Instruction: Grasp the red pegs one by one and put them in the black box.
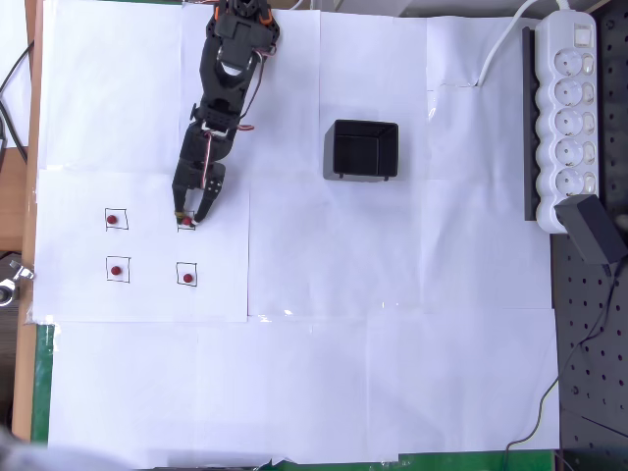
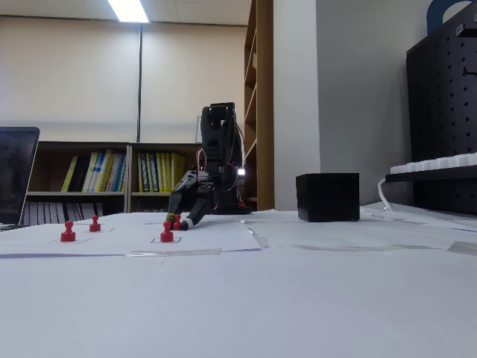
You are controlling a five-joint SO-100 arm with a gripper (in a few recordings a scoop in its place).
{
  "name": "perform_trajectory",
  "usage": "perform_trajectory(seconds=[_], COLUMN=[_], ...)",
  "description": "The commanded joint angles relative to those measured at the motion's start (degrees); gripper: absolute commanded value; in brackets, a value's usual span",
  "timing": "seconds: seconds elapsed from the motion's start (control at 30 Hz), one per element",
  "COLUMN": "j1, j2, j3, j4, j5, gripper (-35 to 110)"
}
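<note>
Arm [image 1: 221, 93] stretched down from its base at the top of the overhead view, links folded fwd, wrist pitched so the gripper [image 1: 189, 216] points at the paper. Fixed view: same arm [image 2: 216, 160] bent low, gripper [image 2: 179, 221] right at tabletop [image 1: 392, 373] level. Jaws stand narrowly apart, either side of the upper-right red peg [image 1: 186, 222], which sits in its drawn square. Whether the fingertips actually touch it — can't tell; peg is mostly covered by the fingers from above, and in the fixed view only a bit of red [image 2: 177, 221] shows beside the tip.

Other three red pegs stand free in their squares: upper-left [image 1: 112, 219], lower-left [image 1: 116, 270], lower-right [image 1: 186, 278]. In the fixed view they read as small knobbed pegs, one [image 2: 167, 233] near the gripper, two [image 2: 68, 232] [image 2: 95, 223] further left.

Black box [image 1: 361, 149] sits well apart to the right of the arm, open top, inside looks dark; contents hard to make out. In the fixed view only its side wall [image 2: 328, 197] shows, interior hidden.

Power strip [image 1: 569, 108] at right edge, black adapter [image 1: 594, 228] below it.
</note>
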Motion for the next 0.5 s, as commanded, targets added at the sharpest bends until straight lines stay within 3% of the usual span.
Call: perform_trajectory(seconds=[0.0,0.07,0.17,0.2,0.3,0.4,0.47], j1=[-0.88,-5.98,-22.5,-27.77,-47.02,-61.44,-65.57], j2=[-14.5,-20.04,-22.24,-22.24,-19.42,-12.83,-9.23], j3=[12.74,22.5,46.05,51.68,71.63,82.62,83.06], j4=[48.25,70.66,103.27,108.46,119.71,119.53,119.53], j5=[-0.35,-3.96,-19.16,-23.47,-37.09,-42.63,-42.63], gripper=[0,0,0,0,0,0,0])
